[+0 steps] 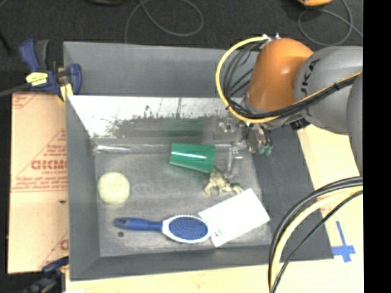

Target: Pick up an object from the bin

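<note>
The end effector [235, 146] hangs just right of the green cup [192, 156], which lies on its side mid-bin [153, 194], long axis left-right. How wide it stands I cannot tell.

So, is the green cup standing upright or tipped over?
Tipped over. The green cup lies on its side in the middle of the bin, side wall facing up, one end toward the gripper.

Black floor [49, 11] (matte, cloth-like), even light.
</note>
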Robot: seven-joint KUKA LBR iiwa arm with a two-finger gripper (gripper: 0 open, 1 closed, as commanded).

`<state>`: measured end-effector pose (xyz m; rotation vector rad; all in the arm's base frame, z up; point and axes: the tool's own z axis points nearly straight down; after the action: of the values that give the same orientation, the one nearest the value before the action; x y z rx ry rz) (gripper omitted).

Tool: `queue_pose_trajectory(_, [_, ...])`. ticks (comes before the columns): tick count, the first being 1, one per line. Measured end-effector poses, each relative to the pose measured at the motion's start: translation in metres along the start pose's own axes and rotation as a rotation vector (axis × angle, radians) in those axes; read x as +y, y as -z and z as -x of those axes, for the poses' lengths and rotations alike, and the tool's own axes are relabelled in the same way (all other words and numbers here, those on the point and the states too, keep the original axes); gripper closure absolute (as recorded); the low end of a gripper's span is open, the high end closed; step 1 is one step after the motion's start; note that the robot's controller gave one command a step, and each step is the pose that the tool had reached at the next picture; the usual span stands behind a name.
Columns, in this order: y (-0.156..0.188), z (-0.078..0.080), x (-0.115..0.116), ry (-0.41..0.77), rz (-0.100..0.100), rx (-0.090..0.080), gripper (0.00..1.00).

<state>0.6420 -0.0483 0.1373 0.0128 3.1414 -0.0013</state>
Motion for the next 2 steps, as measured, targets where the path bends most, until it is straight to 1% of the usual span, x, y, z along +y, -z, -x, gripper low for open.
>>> queue_pose_trajectory(1, [-0.024, 0.004, 0.060, -0.095, 0.002, -0.005, 0.00])
queue_pose_trajectory(2, [-0.062, 0.002, 0.056, -0.096, 0.001, -0.005, 0.00])
